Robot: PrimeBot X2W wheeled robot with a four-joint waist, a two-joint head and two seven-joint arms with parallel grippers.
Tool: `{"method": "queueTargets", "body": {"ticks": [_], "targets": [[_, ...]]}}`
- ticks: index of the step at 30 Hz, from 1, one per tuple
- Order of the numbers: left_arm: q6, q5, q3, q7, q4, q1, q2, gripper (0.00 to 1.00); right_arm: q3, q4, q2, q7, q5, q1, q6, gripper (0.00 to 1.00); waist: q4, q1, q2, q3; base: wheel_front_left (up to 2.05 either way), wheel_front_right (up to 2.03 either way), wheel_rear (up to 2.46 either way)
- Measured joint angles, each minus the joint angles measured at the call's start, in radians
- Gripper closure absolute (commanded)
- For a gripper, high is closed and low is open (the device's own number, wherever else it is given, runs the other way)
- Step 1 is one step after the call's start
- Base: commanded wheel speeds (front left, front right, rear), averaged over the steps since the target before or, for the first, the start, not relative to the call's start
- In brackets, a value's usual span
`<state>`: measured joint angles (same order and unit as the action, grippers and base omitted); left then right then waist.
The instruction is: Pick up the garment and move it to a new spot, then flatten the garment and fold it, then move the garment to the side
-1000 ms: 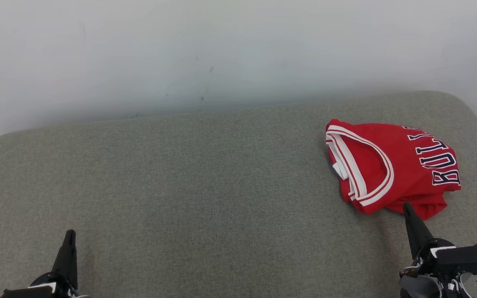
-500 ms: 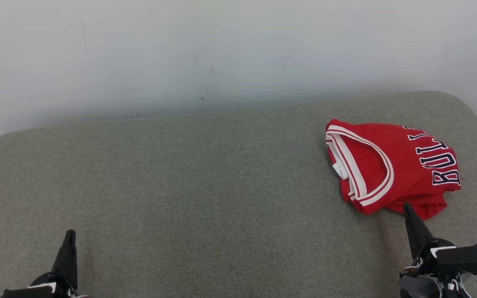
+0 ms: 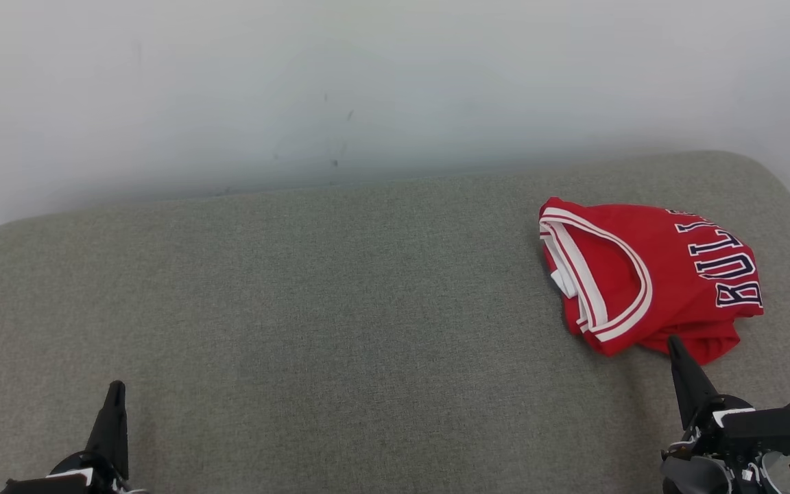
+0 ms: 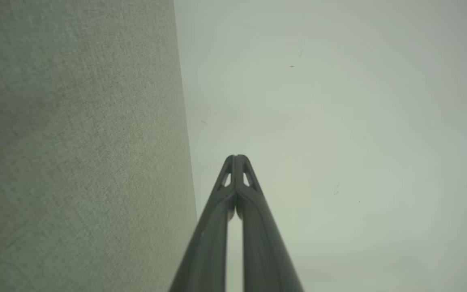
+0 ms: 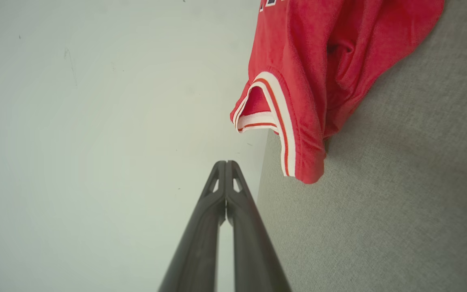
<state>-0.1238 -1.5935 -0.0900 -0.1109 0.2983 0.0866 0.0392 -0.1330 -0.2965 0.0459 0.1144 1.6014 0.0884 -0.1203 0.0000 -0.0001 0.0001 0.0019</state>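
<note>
While garment (image 3: 649, 274) lies folded | left claw (image 3: 116, 386) closed, empty | right claw (image 3: 672, 340) closed, empty

Long dark tapering jaws with triangular cut-outs (image 4: 227, 180) near the tips, on black wrist housings (image 3: 765, 425) bearing white patches (image 3: 732, 414)

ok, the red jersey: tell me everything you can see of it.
The red jersey lies folded in a bundle at the right of the grey fabric surface. Soft knit look, white-and-red striped trim around an opening, navy white-edged letters BULL on its right side, white tag inside. Only the surface touches it; the shut right gripper sits close to its near edge, not touching.
</note>
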Motion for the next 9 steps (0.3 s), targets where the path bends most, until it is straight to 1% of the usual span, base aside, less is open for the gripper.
{"method": "queueTargets", "body": {"ticks": [9], "targets": [[0.0, 0.0, 0.0, 0.0, 0.0, 0.0, 0.0, 1.0, 0.0, 0.0, 0.0, 0.0, 0.0, 0.0, 0.0, 1.0, 0.0, 0.0, 0.0, 0.0, 0.0, 0.0, 0.0]]}}
